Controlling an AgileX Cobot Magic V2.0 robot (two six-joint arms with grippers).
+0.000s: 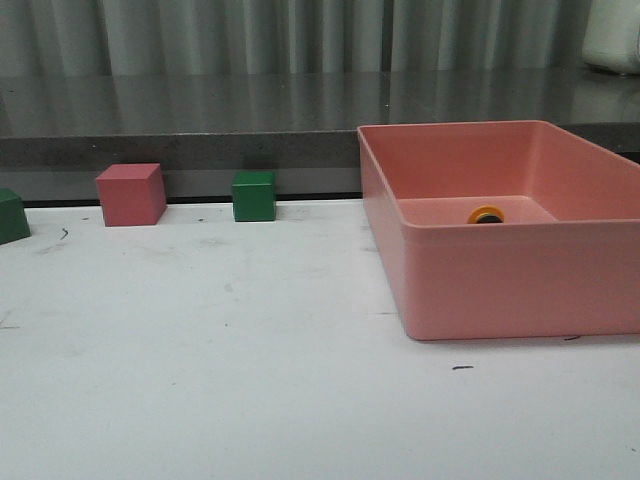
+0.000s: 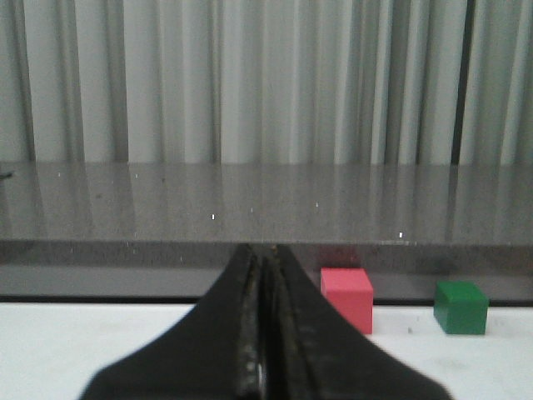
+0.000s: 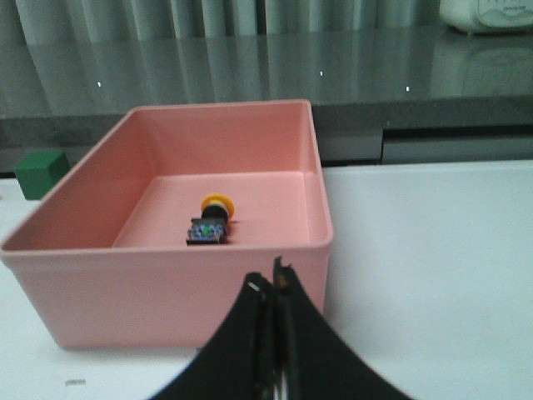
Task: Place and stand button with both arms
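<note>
Pink, smooth plastic forms the deep rectangular bin [image 1: 500,280] on the right of the scuffed white surface [image 1: 200,380]. Its tall walls surround the small push-button [image 3: 210,220], which lies on its side on the bin floor, yellow mushroom cap toward the far wall, boxy black-and-clear base toward the near wall. From the front only the cap's rim shows over the near wall. Along the surface's far edge sit a matte pink cube [image 1: 130,194] and two green cubes [image 1: 254,196], well apart from the bin. The black left hand [image 2: 261,333] and black right hand [image 3: 273,333] each have fingers pressed together, holding nothing.
</note>
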